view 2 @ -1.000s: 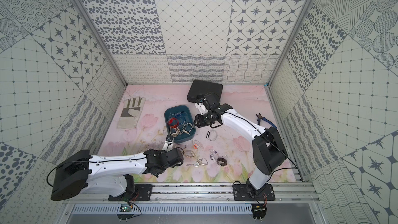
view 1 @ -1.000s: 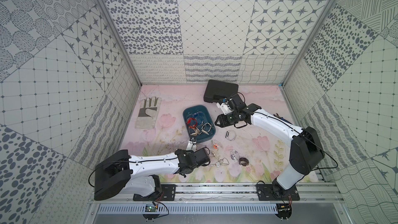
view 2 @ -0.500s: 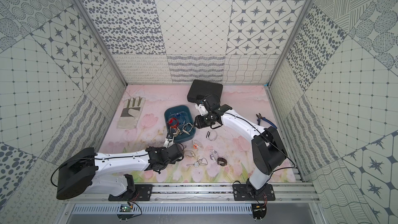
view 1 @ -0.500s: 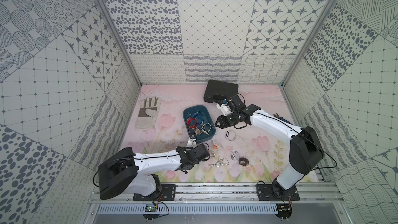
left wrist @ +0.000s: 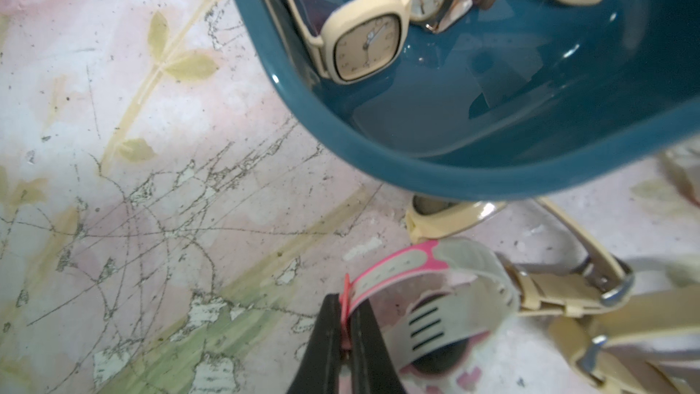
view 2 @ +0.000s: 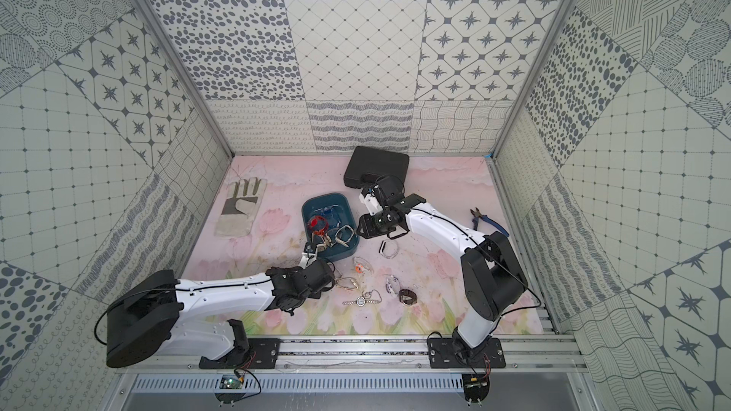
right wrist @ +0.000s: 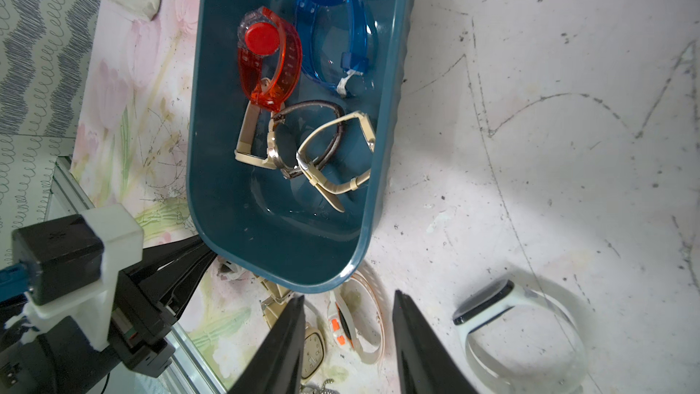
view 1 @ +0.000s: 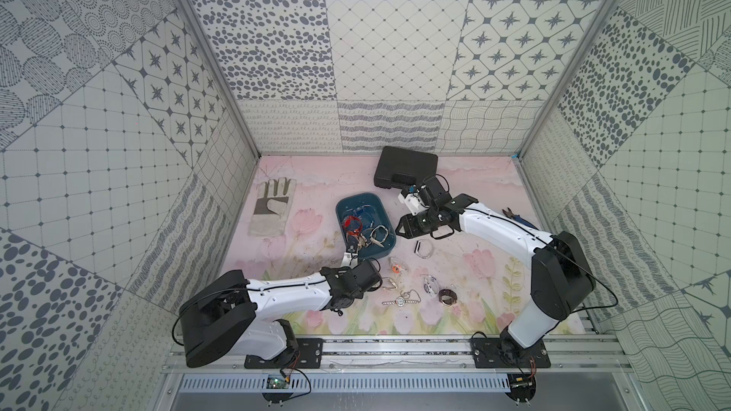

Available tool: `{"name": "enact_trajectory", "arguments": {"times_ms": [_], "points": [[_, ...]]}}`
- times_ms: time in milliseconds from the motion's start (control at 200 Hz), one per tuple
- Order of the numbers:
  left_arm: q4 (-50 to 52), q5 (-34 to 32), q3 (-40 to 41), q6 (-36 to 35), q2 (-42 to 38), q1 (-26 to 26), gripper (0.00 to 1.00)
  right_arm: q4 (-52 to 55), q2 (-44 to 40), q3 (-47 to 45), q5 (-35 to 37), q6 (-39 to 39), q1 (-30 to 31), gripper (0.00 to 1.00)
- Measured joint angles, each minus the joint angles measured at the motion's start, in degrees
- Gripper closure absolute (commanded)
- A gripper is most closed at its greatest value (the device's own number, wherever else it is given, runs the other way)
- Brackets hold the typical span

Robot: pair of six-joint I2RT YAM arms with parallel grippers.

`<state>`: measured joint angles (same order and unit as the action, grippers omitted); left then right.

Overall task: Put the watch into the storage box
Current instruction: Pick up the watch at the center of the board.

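In the left wrist view my left gripper (left wrist: pixel 346 305) is shut on the pink-edged white strap of a watch (left wrist: pixel 447 289), which lies on the mat just outside the near corner of the storage box (left wrist: pixel 416 172). That box is a dark teal tub (view 1: pixel 358 207) holding several watches, among them a red one (right wrist: pixel 265 54) and a blue one (right wrist: pixel 333 13). In both top views the gripped watch is hidden under the left wrist. My right gripper (right wrist: pixel 348 295) hangs open above the mat beside the box's right wall (view 1: pixel 401 227), with nothing between its fingers.
Loose watches lie in front of the box: a white band (view 1: pixel 423 249), an orange-and-white one (view 1: pixel 395 267), a cream square one (view 1: pixel 389 284), a silver chain one (view 1: pixel 400 301) and a dark band (view 1: pixel 447 296). A black hard case (view 1: pixel 405 166) sits at the back, a work glove (view 1: pixel 273 207) at left, pliers (view 1: pixel 518 217) at right.
My left gripper has closed onto the pink-and-white strap, and its arm has edged a little toward the box. The right arm has sunk slightly.
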<state>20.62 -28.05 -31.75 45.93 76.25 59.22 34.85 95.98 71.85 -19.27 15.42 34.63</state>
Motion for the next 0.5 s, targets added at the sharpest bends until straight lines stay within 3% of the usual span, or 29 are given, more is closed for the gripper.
{"name": "enact_trajectory", "arguments": {"times_ms": [500], "points": [[10.8,13.2,-2.7,-0.6,-14.9,-2.3,1.0,-1.7,0.0,-0.7,0.0,0.0,0.0,0.57]]}}
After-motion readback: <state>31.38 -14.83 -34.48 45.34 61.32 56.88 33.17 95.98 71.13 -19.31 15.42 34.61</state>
